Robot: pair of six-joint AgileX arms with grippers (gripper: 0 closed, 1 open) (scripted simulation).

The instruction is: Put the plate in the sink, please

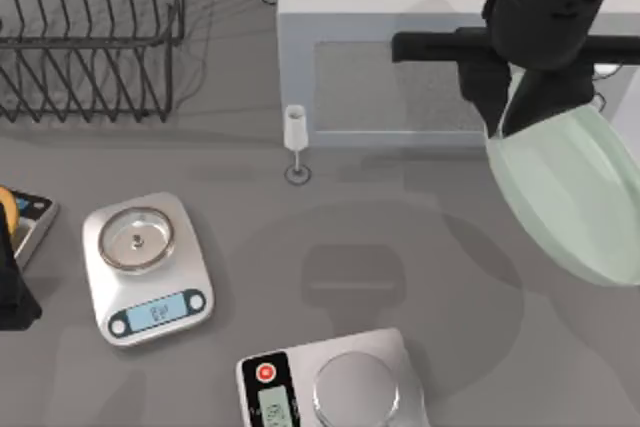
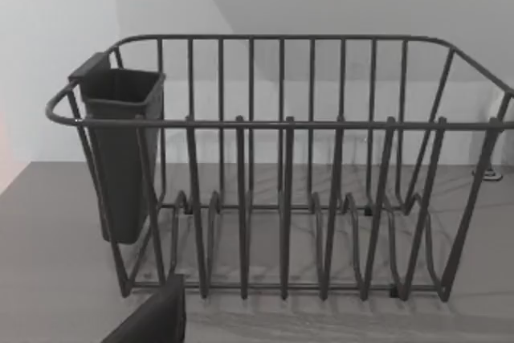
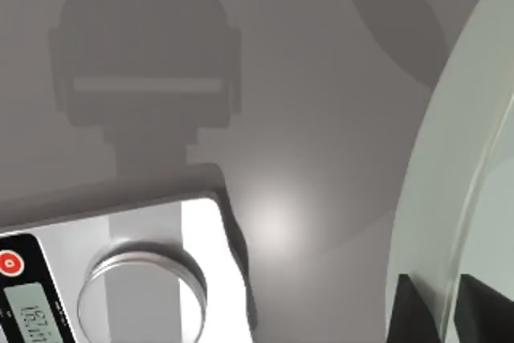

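At about 3 o'clock in the top view, the right pincer [image 1: 497,117] is clenched on the plate [image 1: 565,197], lifted and tilted above the surface [image 1: 350,237]. Stiff, smooth (likely slippery); rim grip suits it.

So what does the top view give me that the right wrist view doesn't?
Top view alone: the dish rack, the microwave, a wine glass, the white scale, and the right end effector holding the plate tilted above the table's right side; the left arm sits at the left edge.

Right wrist view alone: the fingertips close up, one on each face of the plate's rim.

Both: the plate, the steel scale with its red button, and the grey table.
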